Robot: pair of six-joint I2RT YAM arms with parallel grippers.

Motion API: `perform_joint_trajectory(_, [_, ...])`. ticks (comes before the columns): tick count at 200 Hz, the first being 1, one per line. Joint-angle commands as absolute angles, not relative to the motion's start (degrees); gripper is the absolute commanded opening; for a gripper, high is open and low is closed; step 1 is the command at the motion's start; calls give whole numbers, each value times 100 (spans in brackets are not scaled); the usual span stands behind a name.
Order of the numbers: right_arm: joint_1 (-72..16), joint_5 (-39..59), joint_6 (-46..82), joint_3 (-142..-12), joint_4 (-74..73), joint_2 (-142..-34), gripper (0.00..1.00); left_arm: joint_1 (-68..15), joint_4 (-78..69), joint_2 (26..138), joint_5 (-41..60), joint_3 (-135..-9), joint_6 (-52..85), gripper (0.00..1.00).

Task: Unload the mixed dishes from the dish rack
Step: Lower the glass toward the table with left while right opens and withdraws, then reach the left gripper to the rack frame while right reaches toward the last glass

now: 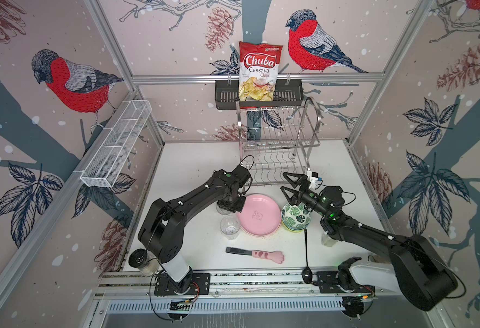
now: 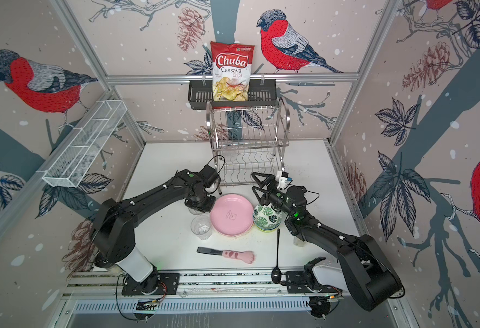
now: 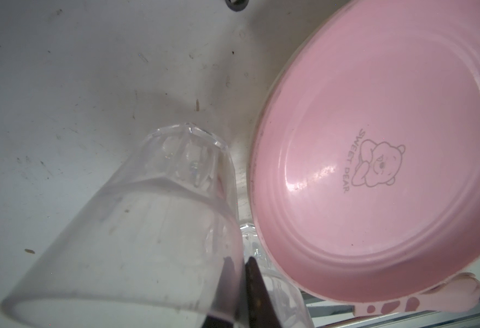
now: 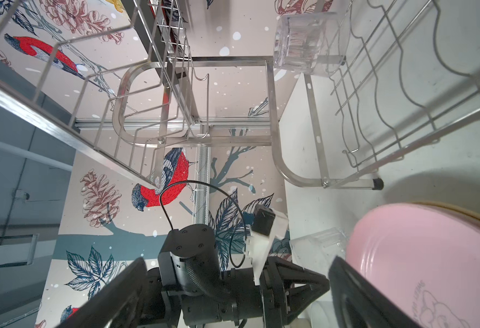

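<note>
Left tool (image 3: 241, 284): your pinch grips a glass (image 3: 136, 227) wall (beside the plate (image 3: 375, 170)).
Right tool (image 1: 283, 181): yours gapes wide, empty.

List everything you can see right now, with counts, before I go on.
dish rack: one, steel, table's rear.
glasses: three, clear; rack glass on lower tier, table glass left of the plates, held glass.
plates: stack, pink on top, cream rim beneath; table centre.
bowls: stack, leaf-patterned on lime; right of plates.
spoon: one, black, table front.
paw-handled tool: one, pink and black, table front.
lidded jar: one, black lid, front-left corner.
pale container: one, half hidden, table right.
chips bag: one, red-white, in black basket.
mesh tray: one, white, left wall.
left gripper: shut on held glass's rim.
right gripper: open, by the rack's front.
</note>
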State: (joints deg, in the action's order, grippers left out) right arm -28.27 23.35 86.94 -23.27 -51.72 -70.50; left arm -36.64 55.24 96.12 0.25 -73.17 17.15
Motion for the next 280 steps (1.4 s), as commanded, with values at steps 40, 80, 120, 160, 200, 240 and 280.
perform_joint_trajectory(40, [-2813, 2291, 8587, -2261, -5216, -6979, 99, -3665, 5827, 9702, 258, -7254, 1689, 0])
perform_joint_trajectory(80, [-2813, 2281, 8587, -2256, -5205, -6980, 99, -3777, 5825, 9754, 335, -7118, 1718, 1])
perform_joint_trajectory(120, [-2813, 2276, 8580, -2250, -5169, -6961, 99, -3806, 5750, 9782, 325, -7128, 1735, 16])
perform_joint_trajectory(160, [-2808, 2224, 8539, -2222, -5105, -6903, 99, -3805, 5805, 9783, 182, -7229, 1738, 27])
perform_joint_trajectory(200, [-2804, 2220, 8488, -2249, -5034, -6884, 99, -3806, 5930, 9735, 41, -7436, 1758, 30])
perform_joint_trajectory(240, [-2873, 2075, 7967, -2533, -4252, -6676, 99, -3804, 6207, 9457, -440, -8094, 1914, 45])
perform_joint_trajectory(280, [-3105, 1464, 6984, -3092, -2806, -6412, 99, -3797, 6025, 8986, -1051, -8522, 2203, 58])
